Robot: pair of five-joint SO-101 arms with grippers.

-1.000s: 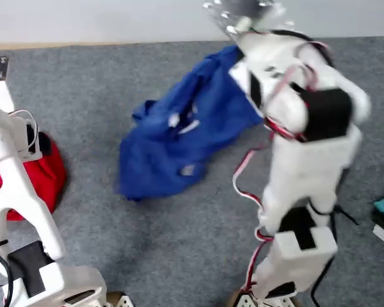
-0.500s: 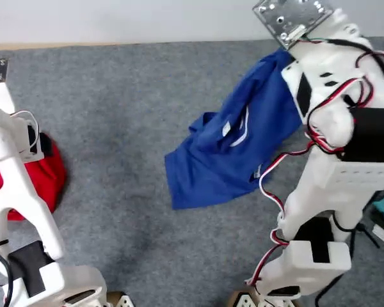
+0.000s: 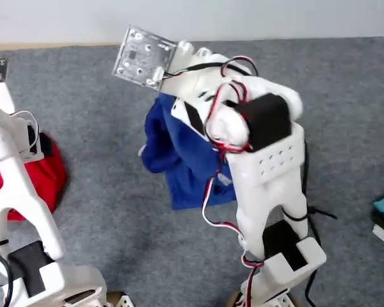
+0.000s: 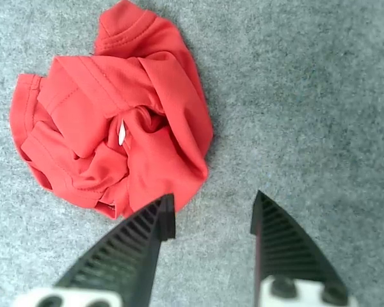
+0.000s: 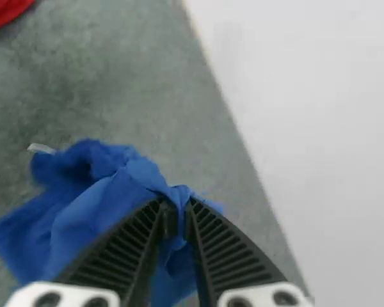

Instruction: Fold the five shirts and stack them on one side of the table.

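The blue shirt [image 3: 176, 160] is pinched by the right gripper [image 5: 177, 216] near the middle of the table [image 3: 83, 128]. The red shirt [image 4: 109, 121] is bunched at the left, under the spread fingers of the left gripper [image 4: 208, 212].

The blue shirt [image 3: 179, 163] is plain saturated blue with no print and a small white tag at one edge; the red shirt [image 4: 109, 121] is plain bright red with a white tag among its folds; the table [image 3: 96, 115] surface is mottled grey; the left arm [image 3: 16, 185] and right arm [image 3: 269, 166] are white with black motor blocks; the right arm's cabling is red, white and black; the left gripper [image 4: 211, 206] and right gripper [image 5: 178, 214] are black and ribbed.
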